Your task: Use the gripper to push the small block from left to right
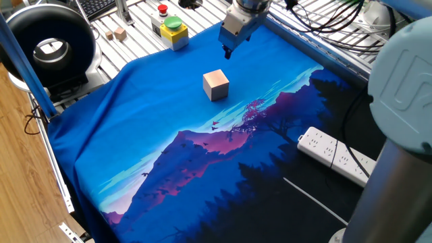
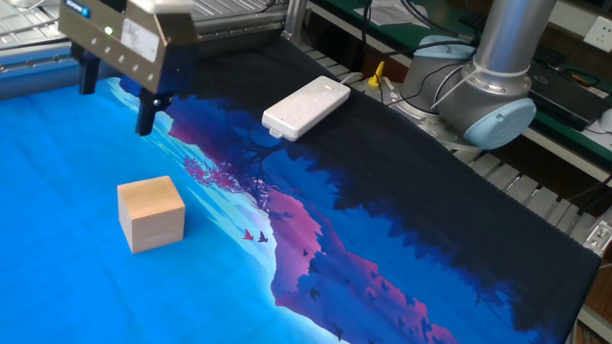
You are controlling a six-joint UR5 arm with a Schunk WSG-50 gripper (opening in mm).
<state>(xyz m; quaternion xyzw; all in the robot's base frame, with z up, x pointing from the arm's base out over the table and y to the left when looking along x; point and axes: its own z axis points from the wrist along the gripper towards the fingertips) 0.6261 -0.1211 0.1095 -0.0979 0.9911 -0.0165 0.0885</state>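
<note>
The small block (image 1: 216, 85), a light tan wooden cube, sits on the blue part of the printed cloth; it also shows in the other fixed view (image 2: 150, 212). The gripper (image 1: 227, 50) hangs above the cloth behind the block, apart from it and touching nothing. In the other fixed view the gripper (image 2: 117, 103) is up and slightly left of the block, with its two dark prongs spread wide and nothing between them.
A white power strip (image 1: 341, 156) lies on the dark part of the cloth, also seen in the other fixed view (image 2: 306, 105). A yellow box with a green button (image 1: 173, 30), two tiny cubes (image 1: 120, 32) and a black round device (image 1: 47, 40) stand beyond the cloth. The arm's base (image 2: 488, 91) is at the right side.
</note>
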